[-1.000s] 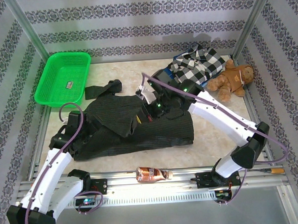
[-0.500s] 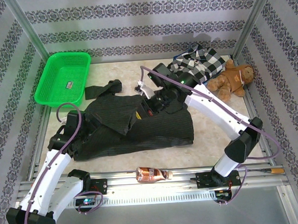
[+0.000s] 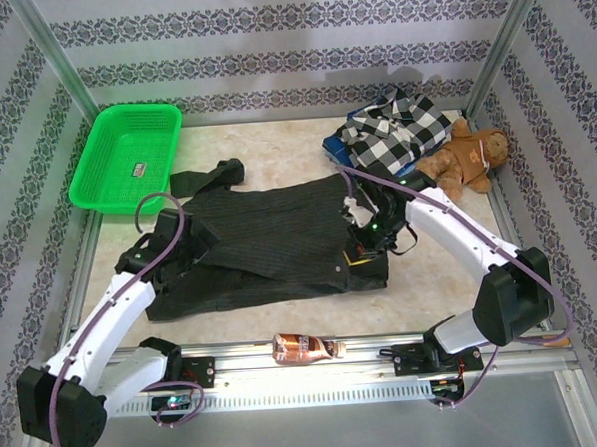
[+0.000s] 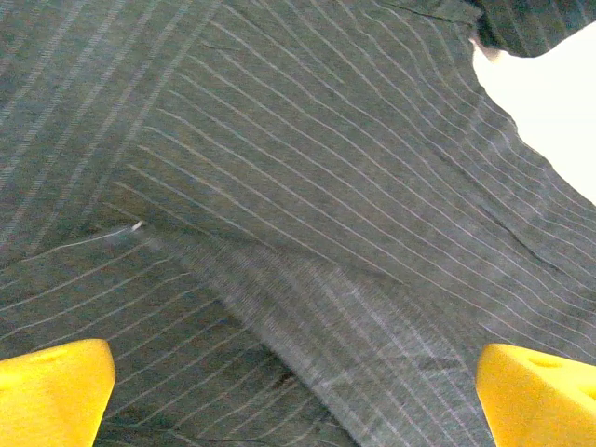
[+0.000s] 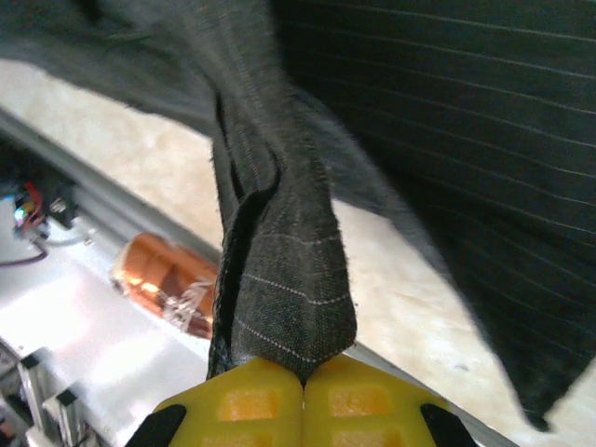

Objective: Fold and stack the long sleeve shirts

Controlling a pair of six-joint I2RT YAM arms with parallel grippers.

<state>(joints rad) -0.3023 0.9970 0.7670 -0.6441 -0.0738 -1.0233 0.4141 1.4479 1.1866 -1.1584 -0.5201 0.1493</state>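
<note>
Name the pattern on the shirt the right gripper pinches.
Dark charcoal shirt with thin pale pinstripes; clearest in left wrist view.

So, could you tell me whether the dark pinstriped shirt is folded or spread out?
Partly folded: the dark pinstriped shirt lies doubled over itself, one sleeve trailing out, and the right gripper pinches its edge.

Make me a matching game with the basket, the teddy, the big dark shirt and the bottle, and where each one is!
Things:
1. green basket
2. teddy bear
3. dark striped shirt
4. brown bottle

Places:
A. lying on the metal rail at the near edge
B. far right, next to the checked shirt
C. far left corner
D. spread across the middle of the table

Pairs: 1-C, 2-B, 3-D, 4-A.
</note>
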